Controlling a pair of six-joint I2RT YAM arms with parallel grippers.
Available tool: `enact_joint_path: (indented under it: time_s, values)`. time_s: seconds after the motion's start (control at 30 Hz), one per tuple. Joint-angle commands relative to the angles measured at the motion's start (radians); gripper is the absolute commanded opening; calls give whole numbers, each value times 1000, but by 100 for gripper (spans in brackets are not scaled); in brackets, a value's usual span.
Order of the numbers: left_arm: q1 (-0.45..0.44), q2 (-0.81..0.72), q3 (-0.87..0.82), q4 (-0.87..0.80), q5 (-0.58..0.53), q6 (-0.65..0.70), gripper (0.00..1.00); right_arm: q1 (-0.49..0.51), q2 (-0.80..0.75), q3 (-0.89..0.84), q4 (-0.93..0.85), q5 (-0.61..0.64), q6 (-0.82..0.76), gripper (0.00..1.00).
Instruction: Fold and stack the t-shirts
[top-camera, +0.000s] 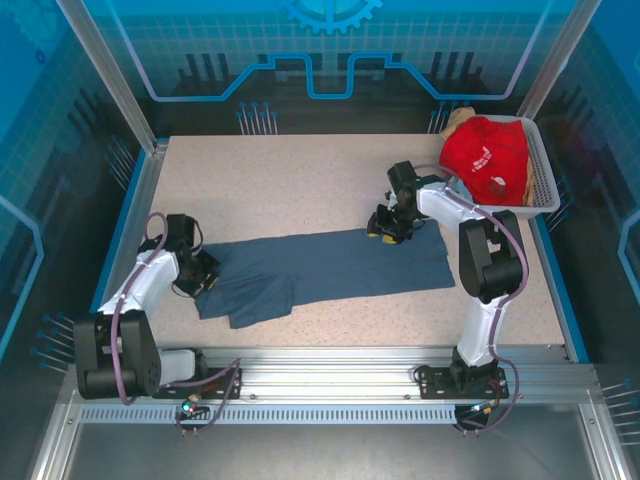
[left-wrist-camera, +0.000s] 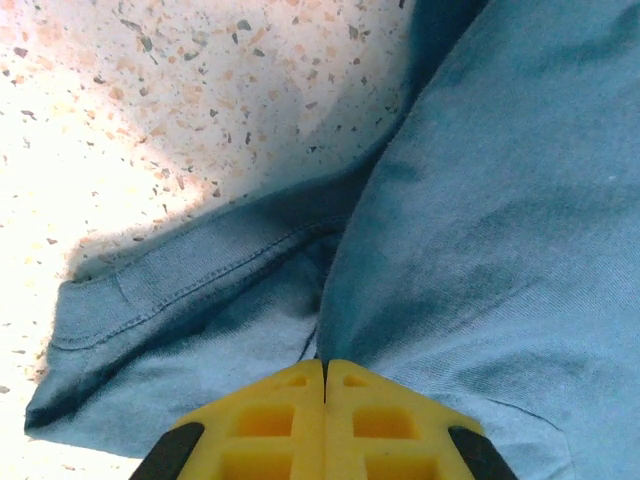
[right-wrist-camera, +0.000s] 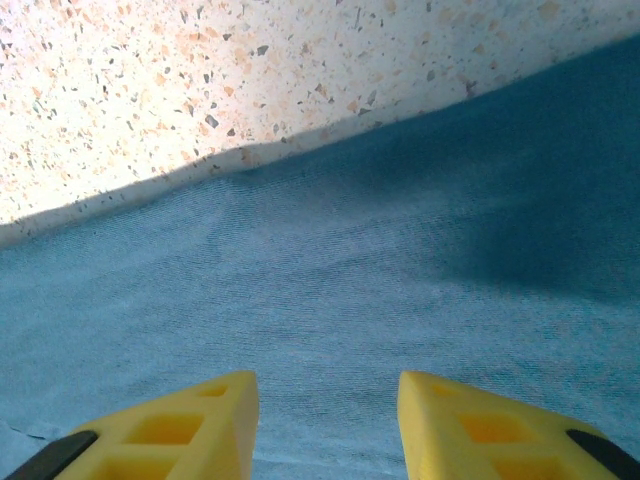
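Here the left arm reaches low along the tabletop's (top-camera: 270, 180) left side, the left pincer (left-wrist-camera: 323, 368) clenched on a gathered fold of the slate-blue t-shirt (top-camera: 340, 265), which lies spread across the middle toward the near edge. The right arm bends down over the shirt's far edge, the right pincer (right-wrist-camera: 328, 385) released, fingers apart just above the cloth. A red t-shirt (top-camera: 485, 155) sits in the white basket (top-camera: 548, 190) at the far right corner.

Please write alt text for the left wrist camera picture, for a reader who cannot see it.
The yellow left claw is shut on a fold of the blue t-shirt. The shirt's stitched hem lies rumpled at the left, on a pale speckled table.
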Motion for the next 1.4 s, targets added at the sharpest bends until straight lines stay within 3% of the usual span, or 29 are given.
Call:
enact_joint_path:
  time_s: [0.0, 0.1, 0.2, 0.27, 0.37, 0.53, 0.7, 0.93, 1.17, 1.3, 1.37]
  values:
    - [-6, 42, -12, -7, -40, -2, 0, 5, -10, 2, -17, -7, -12, 42]
    - [-10, 54, 35, -27, -86, 17, 21, 10, -20, -2, -17, -12, -13, 42]
    - [-60, 20, 133, -88, -158, 30, 27, 17, -38, -17, -17, -9, -10, 42]
    - [-97, 11, 191, -102, -169, 27, 28, 25, -46, -33, -11, -10, -1, 42]
    - [-123, 58, 235, -57, -90, -22, 25, 40, -52, -58, 16, -20, 28, 42]
    - [-170, 236, 272, 81, 16, -117, 21, 56, -20, -71, 61, -17, 92, 39]
    - [-175, 414, 327, 124, 22, -164, 20, 53, 62, -25, 67, 1, 135, 38]
    - [-127, 578, 395, 92, -35, -111, 20, 41, 211, 131, -90, 72, 181, 35]
    - [-82, 779, 606, 114, 59, 7, 21, 3, 375, 366, -200, 41, 174, 36]
    - [-78, 787, 744, 56, 19, 62, 28, -6, 431, 500, -217, 26, 116, 36]
    - [-83, 720, 747, 43, -19, 74, 37, -2, 402, 525, -204, 36, 82, 37]
